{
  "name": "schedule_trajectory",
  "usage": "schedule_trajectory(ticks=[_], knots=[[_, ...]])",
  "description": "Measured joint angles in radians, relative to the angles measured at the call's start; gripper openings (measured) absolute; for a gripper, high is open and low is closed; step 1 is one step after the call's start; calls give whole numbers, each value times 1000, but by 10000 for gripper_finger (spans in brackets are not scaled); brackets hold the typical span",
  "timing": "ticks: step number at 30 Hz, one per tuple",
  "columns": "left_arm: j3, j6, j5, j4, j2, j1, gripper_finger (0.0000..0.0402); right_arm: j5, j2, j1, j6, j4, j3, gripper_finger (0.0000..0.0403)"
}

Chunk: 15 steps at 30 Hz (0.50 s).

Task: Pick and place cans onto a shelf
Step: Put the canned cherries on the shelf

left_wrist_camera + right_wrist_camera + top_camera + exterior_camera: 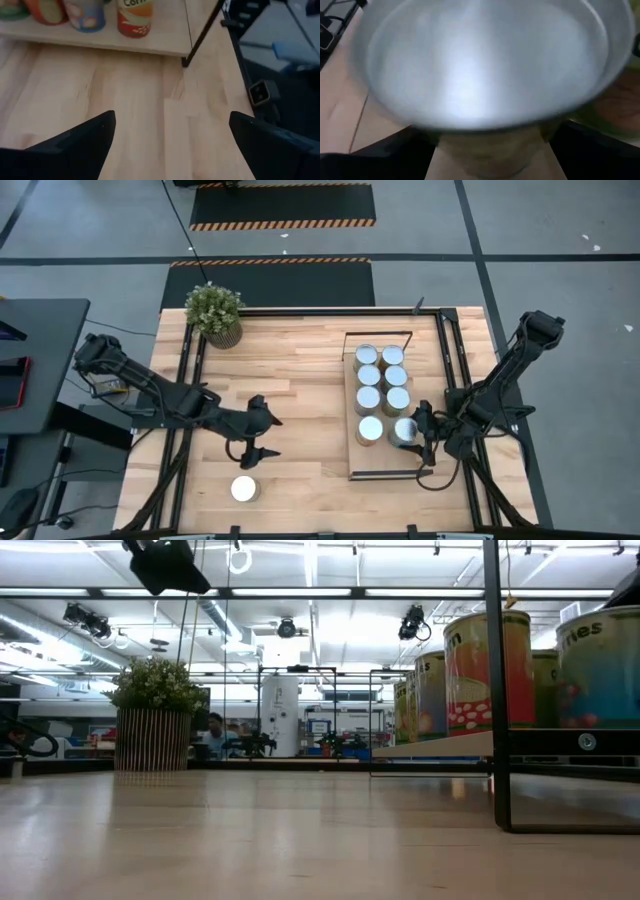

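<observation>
Shelf [346,412]: long light-wood board with a thin black frame, lying on the right half of the table [310,360].

Cans on shelf [383,392]: eight, upright, in two rows of four (silver lids up; printed labels show in the low view).

Can at right gripper [404,430]: near-end place of the right-hand row, standing on the board; its lid fills the right wrist view.

Loose can [244,489]: bright white top, upright on the table near the front edge, well apart from the shelf.

Right gripper [422,434]: at the near-end can, fingers either side of it; grip or release cannot be told.

Left gripper [258,438]: above bare table, between loose can and shelf, fingers spread wide, nothing held.

Potted plant [214,313]: back left corner.
</observation>
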Motion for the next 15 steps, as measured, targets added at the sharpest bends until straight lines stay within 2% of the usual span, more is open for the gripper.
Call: schedule_trajectory(ticks=[4,7,15], knots=[[0,-113,-66,-1,0,-21,396,-23,0,-8,35,-105,48,367],[0,-143,-77,-63,0,-32,396,-28,-1,-9,44,-195,105,364],[2,-226,31,-233,-22,-39,396,-81,-1,-9,107,-424,247,363]])
